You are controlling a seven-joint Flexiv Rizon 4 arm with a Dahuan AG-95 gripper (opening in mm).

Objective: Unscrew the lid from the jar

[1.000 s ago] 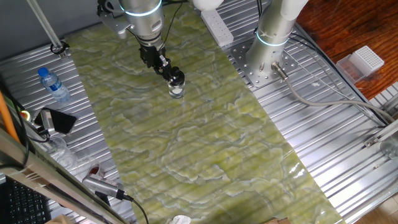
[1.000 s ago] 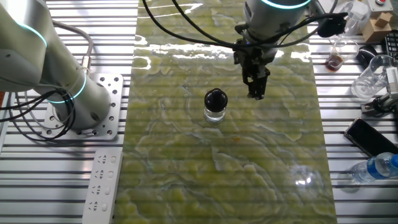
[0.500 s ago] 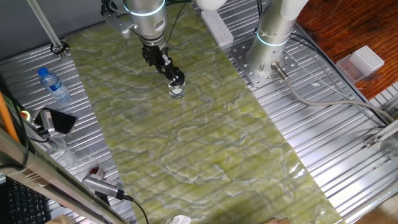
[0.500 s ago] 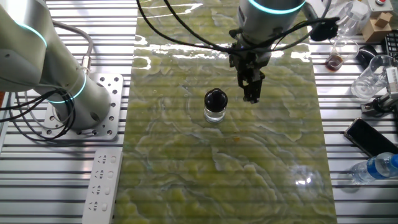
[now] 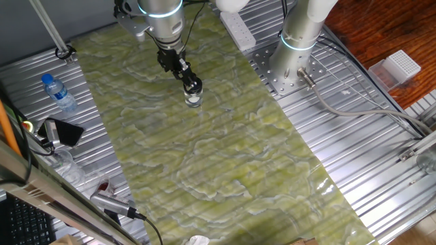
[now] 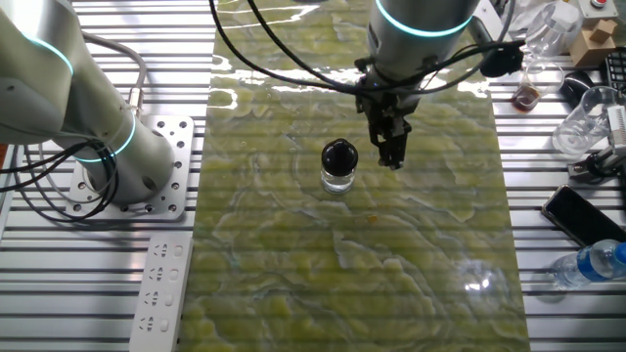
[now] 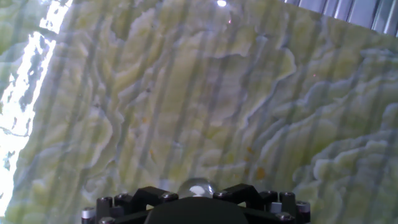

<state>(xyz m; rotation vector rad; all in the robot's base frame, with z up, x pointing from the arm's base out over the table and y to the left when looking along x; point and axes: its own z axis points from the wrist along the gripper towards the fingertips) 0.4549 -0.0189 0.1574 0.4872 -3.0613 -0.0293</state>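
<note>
The small clear glass jar (image 6: pixel 338 179) stands upright on the green marbled mat, with the round black lid (image 6: pixel 339 154) on top of it. It also shows in one fixed view, jar (image 5: pixel 193 99) and lid (image 5: pixel 195 86). My gripper (image 6: pixel 391 156) points down just to the right of the lid, well above lid height. Its fingers look slightly apart and hold nothing. In one fixed view the gripper (image 5: pixel 185 73) overlaps the lid's upper left. The hand view shows mostly mat, with a clear, glassy dome at the bottom edge between the black finger parts.
A second robot arm's base (image 6: pixel 127 156) stands on the metal table left of the mat, with a white power strip (image 6: pixel 158 284) near it. A blue-capped bottle (image 6: pixel 592 262), a phone (image 6: pixel 585 215) and glassware (image 6: pixel 587 122) lie to the right of the mat.
The gripper has moved slightly sideways toward the jar, leaving most of the gap to the lid. The jar and lid have not moved.
</note>
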